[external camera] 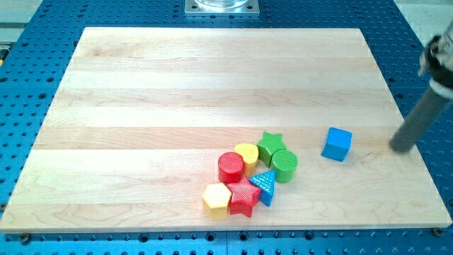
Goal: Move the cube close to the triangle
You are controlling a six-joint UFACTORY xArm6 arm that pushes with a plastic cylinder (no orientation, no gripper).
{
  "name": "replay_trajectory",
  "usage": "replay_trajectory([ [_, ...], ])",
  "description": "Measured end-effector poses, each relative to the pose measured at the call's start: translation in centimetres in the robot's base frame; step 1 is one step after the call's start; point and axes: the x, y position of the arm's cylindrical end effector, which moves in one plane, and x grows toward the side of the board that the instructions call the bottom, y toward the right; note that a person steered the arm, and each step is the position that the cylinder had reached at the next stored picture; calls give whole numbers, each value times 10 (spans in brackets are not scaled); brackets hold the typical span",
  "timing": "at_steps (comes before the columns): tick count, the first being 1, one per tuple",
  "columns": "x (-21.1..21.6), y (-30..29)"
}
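A blue cube [337, 144] sits alone on the wooden board [177, 78], right of centre. A blue triangle [265, 185] lies at the view's lower middle, in a cluster of blocks, well to the lower left of the cube. The dark rod comes down from the view's right edge; my tip [402, 147] rests on the board to the right of the cube, apart from it by about a cube's width and a half.
The cluster around the triangle holds a green star [270, 142], a green cylinder [284, 164], a yellow rounded block [247, 154], a red cylinder [230, 167], a red star [243, 196] and a yellow hexagon [216, 199]. Blue perforated table surrounds the board.
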Motion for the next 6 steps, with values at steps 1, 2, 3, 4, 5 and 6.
replay_trajectory([
  [1,-33,-20],
  [2,-24,-71],
  [3,-8,-94],
  [4,42,-95],
  [5,65,-97],
  [6,76,-95],
])
